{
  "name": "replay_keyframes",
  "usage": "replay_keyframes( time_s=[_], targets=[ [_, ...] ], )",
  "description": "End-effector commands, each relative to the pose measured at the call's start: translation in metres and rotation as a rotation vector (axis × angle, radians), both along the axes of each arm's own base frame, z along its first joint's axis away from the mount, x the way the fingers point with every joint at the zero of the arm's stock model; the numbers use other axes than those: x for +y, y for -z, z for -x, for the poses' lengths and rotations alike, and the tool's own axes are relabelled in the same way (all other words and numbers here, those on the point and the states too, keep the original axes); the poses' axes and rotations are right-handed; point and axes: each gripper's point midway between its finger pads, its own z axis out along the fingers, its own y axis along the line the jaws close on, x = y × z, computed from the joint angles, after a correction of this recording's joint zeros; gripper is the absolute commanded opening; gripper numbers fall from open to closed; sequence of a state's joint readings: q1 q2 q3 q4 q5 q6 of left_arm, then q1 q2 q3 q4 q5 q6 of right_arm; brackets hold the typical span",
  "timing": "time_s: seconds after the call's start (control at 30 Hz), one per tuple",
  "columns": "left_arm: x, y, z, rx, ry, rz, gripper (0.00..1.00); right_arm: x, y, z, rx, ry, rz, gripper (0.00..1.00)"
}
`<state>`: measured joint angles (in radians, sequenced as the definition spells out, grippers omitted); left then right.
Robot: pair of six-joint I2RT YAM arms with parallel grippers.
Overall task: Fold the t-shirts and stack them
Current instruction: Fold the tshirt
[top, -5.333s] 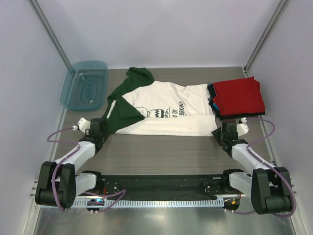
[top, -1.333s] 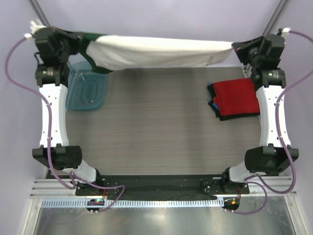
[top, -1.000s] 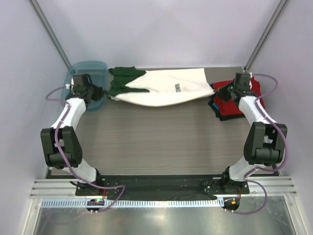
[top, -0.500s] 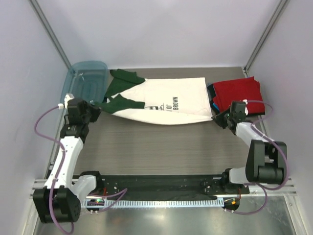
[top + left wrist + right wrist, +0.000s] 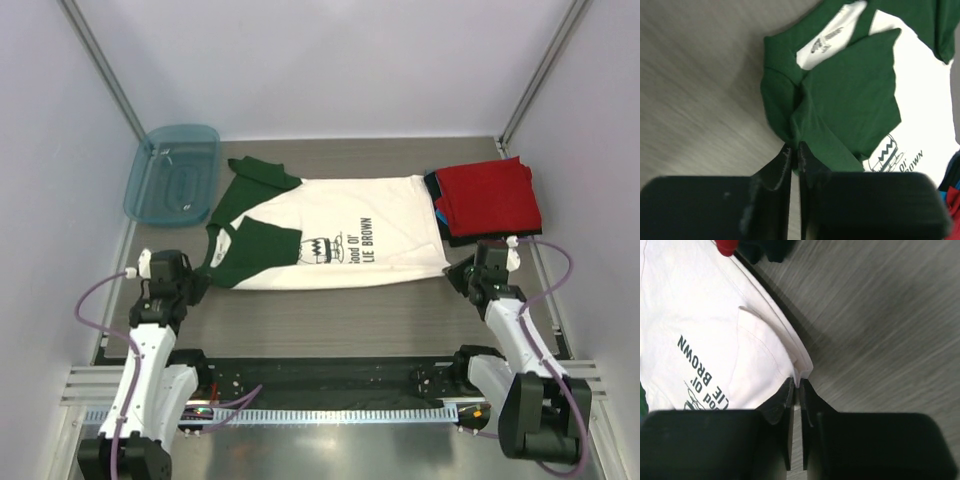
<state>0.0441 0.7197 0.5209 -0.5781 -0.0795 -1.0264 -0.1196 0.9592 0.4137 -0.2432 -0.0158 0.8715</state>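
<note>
One grey woodgrain tabletop (image 5: 330, 310) | white t-shirt (image 5: 340, 235) with green sleeves spread flat mid-tabletop, print up | folded stack (image 5: 490, 195), red on top, far right, just beside its hem | teal tub (image 5: 172, 172) far left | left fingers (image 5: 772, 175) pinched narrow on green sleeve edge | right fingers (image 5: 777, 407) pinched narrow on white hem corner

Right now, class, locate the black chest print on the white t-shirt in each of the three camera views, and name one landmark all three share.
Top external: chest print at the centre of the white t-shirt.
Left wrist: chest print at lower right, beside the green sleeve.
Right wrist: chest print at left, lower half.
Shared landmark: red folded shirt, at right, lower-right edge, top edge respectively.
</note>
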Motion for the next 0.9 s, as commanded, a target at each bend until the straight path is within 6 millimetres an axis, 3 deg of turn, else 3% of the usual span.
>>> replay_keyframes(
  time_s=[0.0, 0.03, 0.07, 0.1, 0.17, 0.2, 0.27, 0.4, 0.43, 0.47, 0.5, 0.57, 0.6, 0.7, 0.77, 0.8, 0.87],
  targets=[
    [0.011, 0.018, 0.025, 0.049, -0.11, 0.0, 0.11, -0.016, 0.001, 0.02, 0.012, 0.102, 0.048, 0.17],
    [0.013, 0.02, 0.027, 0.041, -0.124, -0.001, 0.16, -0.017, 0.004, 0.027, 0.029, 0.11, 0.053, 0.2],
    [0.014, 0.022, 0.03, 0.032, -0.134, 0.002, 0.41, -0.022, 0.003, 0.032, 0.027, 0.14, 0.067, 0.35],
    [0.014, 0.023, 0.033, 0.032, -0.142, 0.005, 0.56, -0.024, 0.004, 0.036, 0.027, 0.154, 0.072, 0.43],
    [0.015, 0.021, 0.034, 0.015, -0.146, -0.002, 0.78, -0.026, -0.007, 0.039, -0.024, 0.166, 0.089, 0.63],
    [0.016, 0.018, 0.033, 0.009, -0.143, -0.01, 0.81, -0.027, -0.01, 0.04, -0.038, 0.165, 0.094, 0.66],
    [0.017, 0.008, 0.029, -0.015, -0.104, -0.047, 0.83, -0.026, -0.02, 0.038, -0.074, 0.127, 0.123, 0.7],
    [0.01, -0.016, 0.009, -0.052, 0.028, -0.096, 0.84, -0.01, -0.047, 0.019, -0.154, -0.055, 0.157, 0.65],
    [0.008, -0.029, 0.002, -0.078, 0.047, -0.102, 0.84, -0.009, -0.054, 0.012, -0.175, -0.083, 0.173, 0.64],
    [0.0, -0.042, -0.013, -0.139, 0.132, -0.114, 0.84, -0.01, -0.048, 0.01, -0.129, -0.1, 0.179, 0.62],
    [-0.002, -0.047, -0.018, -0.147, 0.154, -0.119, 0.84, -0.004, -0.058, 0.002, -0.147, -0.155, 0.18, 0.61],
    [-0.007, -0.063, -0.041, -0.179, 0.218, -0.14, 0.83, 0.005, -0.056, -0.01, -0.125, -0.211, 0.159, 0.56],
    [-0.018, -0.067, -0.047, -0.194, 0.277, -0.104, 0.81, 0.009, -0.064, -0.018, -0.14, -0.232, 0.162, 0.53],
    [-0.031, -0.069, -0.076, -0.186, 0.345, -0.104, 0.79, 0.028, -0.071, -0.038, -0.151, -0.305, 0.181, 0.5],
    [-0.051, -0.063, -0.097, -0.163, 0.407, -0.141, 0.78, 0.053, -0.076, -0.048, -0.163, -0.38, 0.212, 0.49],
    [-0.056, -0.061, -0.103, -0.149, 0.43, -0.15, 0.75, 0.055, -0.087, -0.058, -0.18, -0.376, 0.247, 0.48],
    [-0.066, -0.052, -0.12, -0.104, 0.468, -0.146, 0.68, 0.063, -0.077, -0.067, -0.134, -0.412, 0.289, 0.45]
  ],
)
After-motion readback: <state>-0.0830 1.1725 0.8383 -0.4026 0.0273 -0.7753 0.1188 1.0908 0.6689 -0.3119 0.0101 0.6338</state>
